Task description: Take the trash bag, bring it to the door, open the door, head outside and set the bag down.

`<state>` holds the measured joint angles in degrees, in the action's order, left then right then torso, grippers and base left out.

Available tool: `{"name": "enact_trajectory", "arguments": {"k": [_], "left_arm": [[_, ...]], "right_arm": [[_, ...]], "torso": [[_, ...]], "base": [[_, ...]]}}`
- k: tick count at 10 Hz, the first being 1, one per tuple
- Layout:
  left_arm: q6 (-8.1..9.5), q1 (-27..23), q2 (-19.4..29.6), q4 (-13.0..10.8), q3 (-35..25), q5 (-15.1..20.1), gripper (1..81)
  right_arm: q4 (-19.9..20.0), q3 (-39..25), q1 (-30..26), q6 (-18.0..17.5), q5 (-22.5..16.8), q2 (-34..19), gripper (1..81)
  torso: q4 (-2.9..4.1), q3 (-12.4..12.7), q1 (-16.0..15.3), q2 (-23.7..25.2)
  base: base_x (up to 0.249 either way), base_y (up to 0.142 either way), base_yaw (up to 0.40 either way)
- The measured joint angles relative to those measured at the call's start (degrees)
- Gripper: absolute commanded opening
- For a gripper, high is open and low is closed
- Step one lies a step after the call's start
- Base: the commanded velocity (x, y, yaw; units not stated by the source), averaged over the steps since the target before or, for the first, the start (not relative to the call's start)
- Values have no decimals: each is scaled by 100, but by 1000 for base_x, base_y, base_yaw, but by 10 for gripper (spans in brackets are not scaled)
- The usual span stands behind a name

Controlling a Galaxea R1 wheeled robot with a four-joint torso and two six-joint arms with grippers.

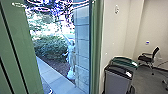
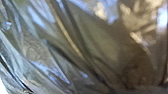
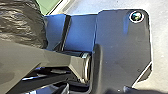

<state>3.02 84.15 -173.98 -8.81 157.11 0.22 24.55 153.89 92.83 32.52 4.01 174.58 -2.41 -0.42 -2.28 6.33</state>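
Observation:
Crumpled, shiny dark plastic of the trash bag (image 2: 105,47) lies very close to the camera in the left wrist view; whether the left gripper grips it cannot be seen. In the right wrist view, part of the bag (image 3: 20,22) bulges beside the robot's own arm and base plate. The head view has a green door frame (image 1: 96,47) and a green panel (image 1: 20,50) at the left, with the outdoors showing between them.
Outside are a bush (image 1: 50,46), a pale statue-like shape (image 1: 71,57) and a paved strip (image 1: 53,78). Right of the frame, indoors, stand a grey bin (image 1: 118,81), a green-topped bin (image 1: 125,62) and a black chair (image 1: 147,58).

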Motion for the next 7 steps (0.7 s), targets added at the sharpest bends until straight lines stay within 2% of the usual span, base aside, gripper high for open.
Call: {"name": "enact_trajectory", "arguments": {"k": [7], "left_arm": [[0,2,-11,-63,0,16,10]], "right_arm": [[-5,22,2,0,0,-5,811]], "torso": [[0,0,4,0]], "base": [[0,0,144]]}}
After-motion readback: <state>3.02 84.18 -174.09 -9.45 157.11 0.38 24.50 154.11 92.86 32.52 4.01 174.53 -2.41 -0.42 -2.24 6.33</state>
